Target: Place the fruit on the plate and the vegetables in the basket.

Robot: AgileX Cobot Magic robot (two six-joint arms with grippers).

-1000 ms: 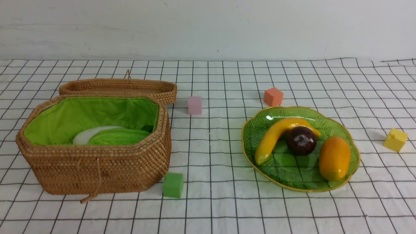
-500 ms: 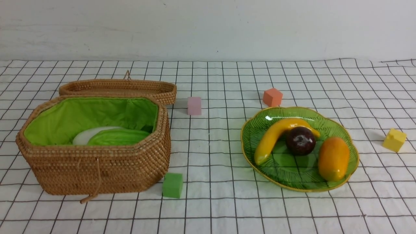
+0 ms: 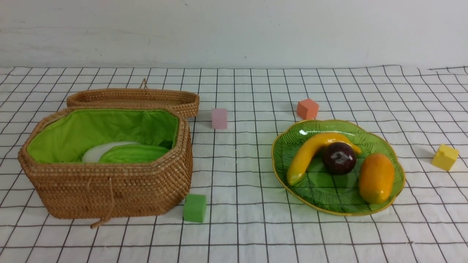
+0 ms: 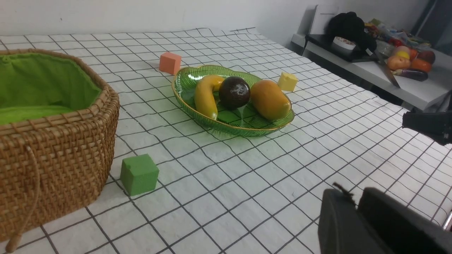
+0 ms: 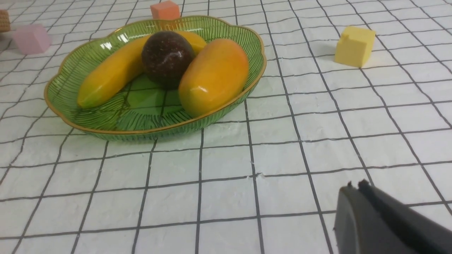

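Both arms are out of the front view; each wrist view shows only a dark corner of its own gripper. Left gripper (image 4: 356, 211): two dark pieces pressed side by side, nothing between, so the jaws read as closed and empty. Right gripper (image 5: 356, 190): the same narrow seam, jaws closed and empty. All fruit sits on the plate (image 3: 396, 182), which lies well ahead of the right jaws and further off from the left jaws: banana (image 3: 310, 155) curved along the far side, mangosteen (image 3: 339, 157) touching it, mango (image 3: 376, 178) just beside the mangosteen on the side nearest the right jaws. The basket (image 3: 109, 190) stands close ahead of the left jaws; inside lie the white radish (image 3: 95, 151) and the green gourd (image 3: 133, 153), touching. Carrot not visible, possibly hidden below the rim, cannot tell. Lid (image 3: 133, 98) lies beyond the basket. Judgement: sorting looks done or nearly so. Handling, if anything needs reseating: the fruits look glossy, hard, light and slippery, so take the banana across mid-curve, the mango across its short axis, and the mangosteen at its widest girth, as it may roll. The plate looks like glass and fragile; avoid knocking its rim
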